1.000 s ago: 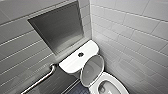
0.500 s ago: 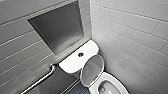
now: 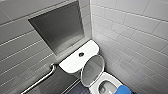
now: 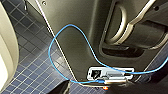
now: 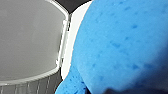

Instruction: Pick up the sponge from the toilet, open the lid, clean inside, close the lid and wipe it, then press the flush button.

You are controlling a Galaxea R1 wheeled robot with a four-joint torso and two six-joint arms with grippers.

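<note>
One white glossy ceramic toilet (image 3: 75,62) stands in the far right corner of the head view, between grey tiled walls. Its white oval lid (image 3: 92,70) is raised and leans back against the tank, whose flat top carries a dark round flush button (image 3: 81,54). The small bright blue sponge (image 3: 123,89) hangs at the near right rim of the open bowl. A steel grab bar (image 3: 42,78) runs along the left wall below a recessed grey panel (image 3: 60,27).

In the left wrist view, a thin blue cable (image 4: 75,30) loops over the robot's dark body above a dark blue tiled floor (image 4: 32,67). I cannot tell the left pincer's state.

In the right wrist view, the sponge looms large beside the lid's grey underside. The right pincer (image 5: 125,91), a dark shape at its edge, seems clamped on the sponge.
</note>
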